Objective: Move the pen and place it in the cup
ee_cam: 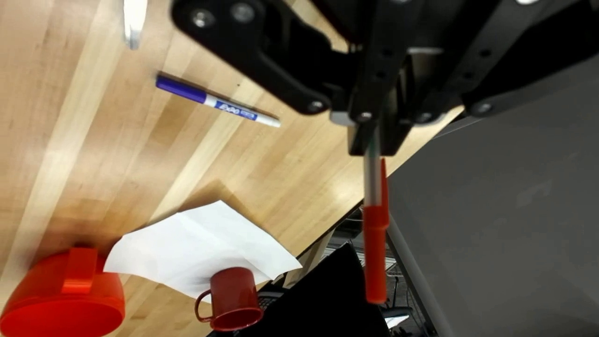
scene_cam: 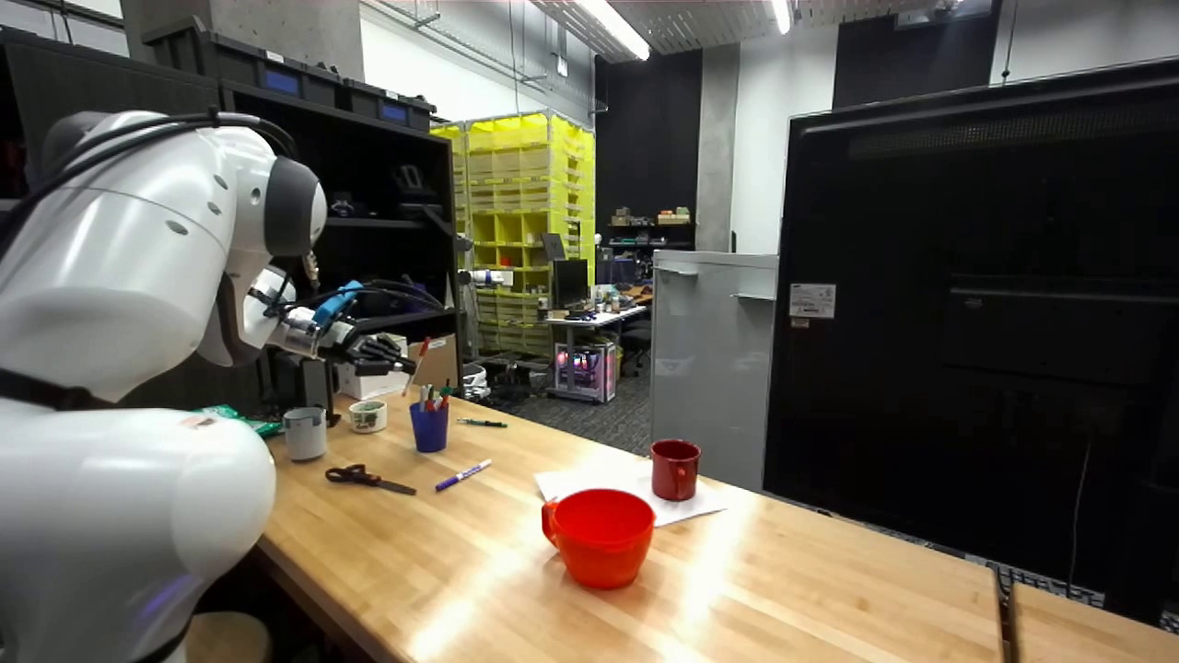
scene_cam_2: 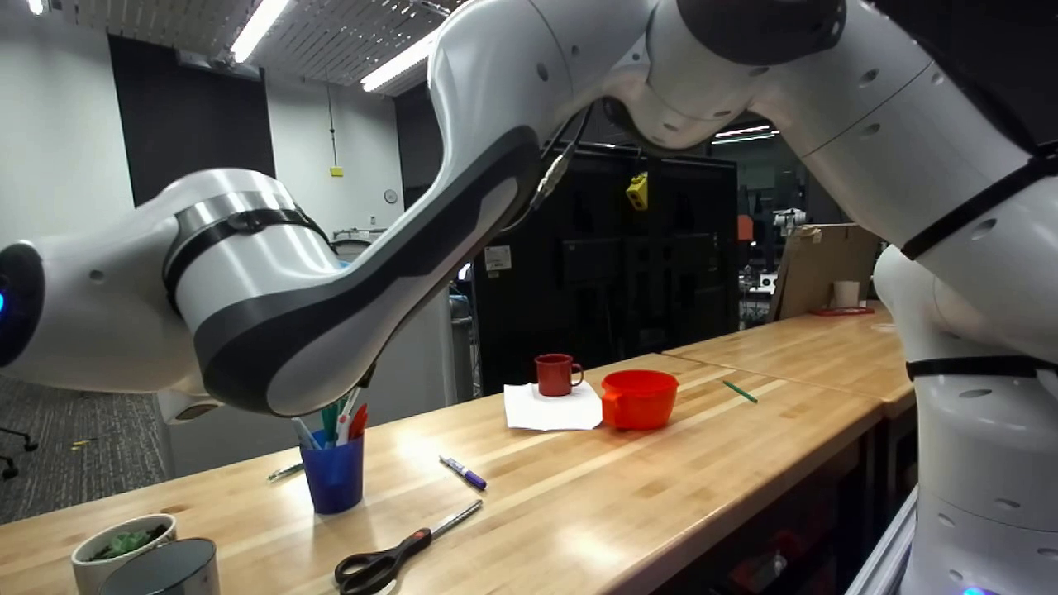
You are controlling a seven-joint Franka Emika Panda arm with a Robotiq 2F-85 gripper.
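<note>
Black gripper, wrist view: fingers closed in a pinch on the pen, bearing on its clear barrel. Red cap, with clip, tilts upward, clear of the fingers. Handling, by judgement: light, stiff, not fragile, smooth enough to twist under a loose hold. Barrel is the sound place to grip, as found; a pull on the cap could part it. In an exterior view the pen is off the wooden table and appears near the blue cup; depth between them cannot be determined. Blue cup: upright, holding several pens or similar items, red, green and white among them; judged the likely destination, though its crowded mouth may obstruct entry. White pot: contains a succulent. Grey mug, near it: contents not visible. Further off, red bowl: upright, red interior showing. Dark red mug: upright on white paper; contents not established.
</note>
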